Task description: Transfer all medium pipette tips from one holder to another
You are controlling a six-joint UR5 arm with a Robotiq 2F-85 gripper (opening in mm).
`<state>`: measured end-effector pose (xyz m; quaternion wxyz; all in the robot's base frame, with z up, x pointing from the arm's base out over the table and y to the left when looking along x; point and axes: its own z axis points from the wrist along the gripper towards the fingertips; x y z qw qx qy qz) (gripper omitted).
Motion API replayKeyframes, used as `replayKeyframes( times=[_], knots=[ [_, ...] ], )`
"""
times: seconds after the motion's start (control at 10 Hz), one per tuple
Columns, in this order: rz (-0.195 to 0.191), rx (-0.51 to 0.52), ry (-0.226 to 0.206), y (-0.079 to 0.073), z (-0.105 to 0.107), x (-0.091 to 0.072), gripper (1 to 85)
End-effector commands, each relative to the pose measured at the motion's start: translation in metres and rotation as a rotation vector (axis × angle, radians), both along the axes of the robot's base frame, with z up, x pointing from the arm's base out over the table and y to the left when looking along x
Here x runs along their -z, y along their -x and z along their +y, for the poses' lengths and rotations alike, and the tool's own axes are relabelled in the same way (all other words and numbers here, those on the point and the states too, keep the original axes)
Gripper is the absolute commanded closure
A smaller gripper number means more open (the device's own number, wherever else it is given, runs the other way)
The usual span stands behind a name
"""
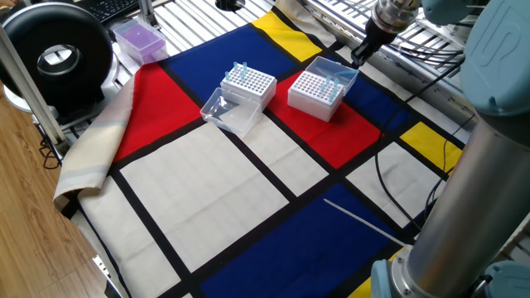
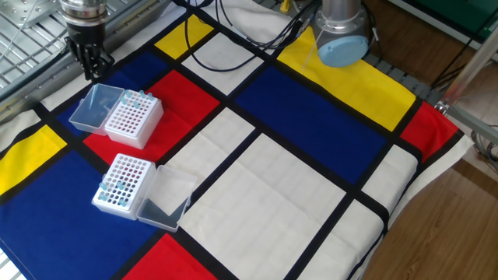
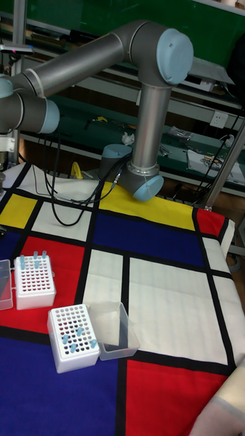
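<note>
On the colour-block cloth point(image 1: 207, 178) covering the bench, one fixed view: two white perforated boxes, each with an open clear lid. Medium pipette tips point(image 1: 240, 71), pale-blue and slender, stand along the far edge of the left box point(image 1: 248, 86); a few more sit in the right box point(image 1: 315, 93). The gripper point(image 1: 358, 58) hangs just beyond the right box's lid; I cannot tell how the jaws stand.

The other fixed view: gripper point(image 2: 92, 72) above the clear lid point(image 2: 91, 106), its dark fingers close together, nothing visibly held. Tips cluster in the near box point(image 2: 122, 181).

Tall fixed view: gripper out of frame; blue tips point(image 3: 33, 258) upright along the back row of the far box.
</note>
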<state>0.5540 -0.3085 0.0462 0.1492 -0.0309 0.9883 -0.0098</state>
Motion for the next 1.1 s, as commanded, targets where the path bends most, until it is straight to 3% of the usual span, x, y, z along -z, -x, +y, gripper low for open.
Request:
replayKeyframes(
  times=[0.0, 1.0],
  knots=[
    [-0.012, 0.003, -0.010, -0.0002, -0.0006, -0.0003, 61.0],
    [-0.020, 0.008, -0.014, 0.0020, -0.0012, 0.0028, 60.3]
  ],
)
